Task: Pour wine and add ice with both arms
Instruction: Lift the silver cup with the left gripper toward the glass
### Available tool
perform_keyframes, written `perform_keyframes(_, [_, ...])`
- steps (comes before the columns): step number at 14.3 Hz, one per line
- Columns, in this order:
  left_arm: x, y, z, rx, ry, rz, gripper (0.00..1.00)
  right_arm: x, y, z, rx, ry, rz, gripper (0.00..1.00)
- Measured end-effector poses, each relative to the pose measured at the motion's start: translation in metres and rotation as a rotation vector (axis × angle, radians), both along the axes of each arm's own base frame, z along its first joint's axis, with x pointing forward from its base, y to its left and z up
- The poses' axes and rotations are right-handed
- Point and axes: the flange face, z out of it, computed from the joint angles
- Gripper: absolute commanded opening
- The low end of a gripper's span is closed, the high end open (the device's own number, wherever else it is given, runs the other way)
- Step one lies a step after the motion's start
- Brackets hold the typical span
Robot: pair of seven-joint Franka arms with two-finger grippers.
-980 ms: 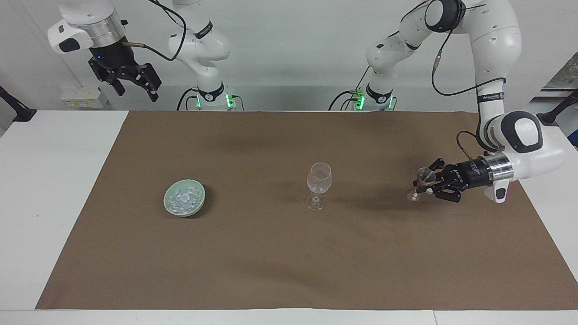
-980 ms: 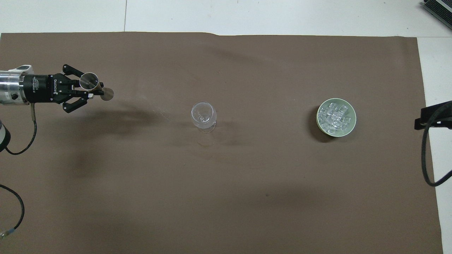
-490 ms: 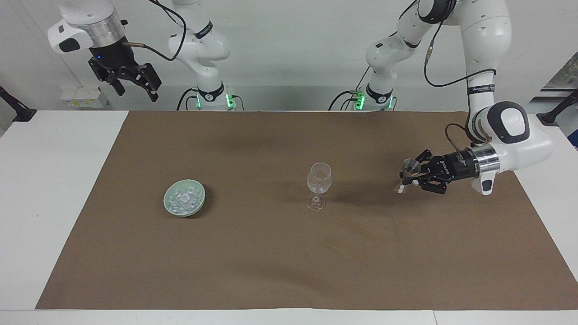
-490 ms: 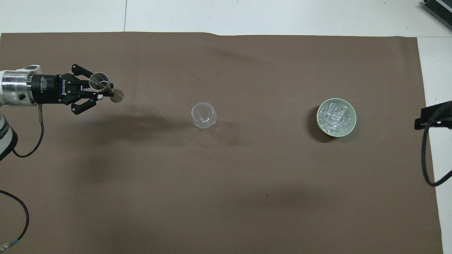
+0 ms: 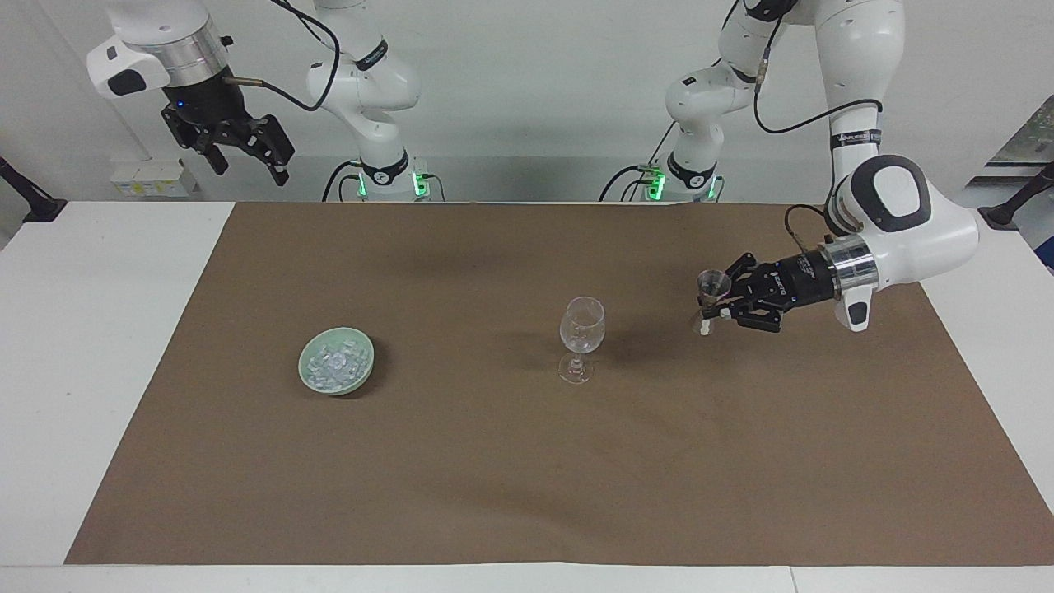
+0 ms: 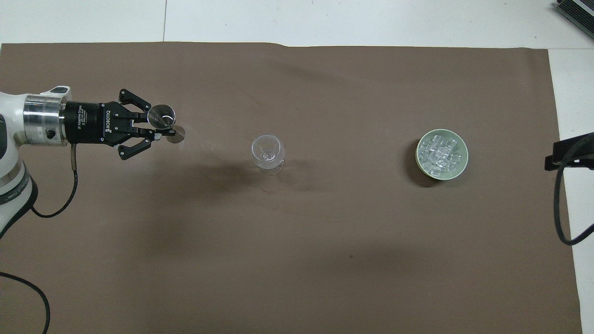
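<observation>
The left end effector (image 5: 715,306) is clenched on the stem of a small stemmed cup (image 5: 712,285), held upright in the air over the brown mat, between the mat's edge at the left arm's end and the wine glass (image 5: 581,326). The wine glass looks empty, so I judge the pouring not yet done. The ice (image 5: 335,365) all lies in the green bowl (image 5: 306,375), toward the right arm's end. The right end effector (image 5: 247,152) waits released, high above the tabletop (image 5: 99,329).
</observation>
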Motion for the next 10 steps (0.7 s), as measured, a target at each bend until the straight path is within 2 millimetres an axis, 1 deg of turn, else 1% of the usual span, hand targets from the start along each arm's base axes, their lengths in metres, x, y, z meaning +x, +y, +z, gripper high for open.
perform_keyframes(3, [-0.01,-0.021,0.006,0.026,0.001,-0.003,0.0,0.0,0.0,0.0,0.0,0.0,0.0,1.0])
perform_keyframes(5, [-0.014,-0.03,0.009,0.039,0.018,0.009,0.0,0.0,0.0,0.0,0.0,0.0,0.0,1.0])
perform_keyframes(10, [-0.015,-0.038,0.007,0.059,0.049,0.048,0.0,0.0,0.0,0.0,0.0,0.0,0.0,1.0])
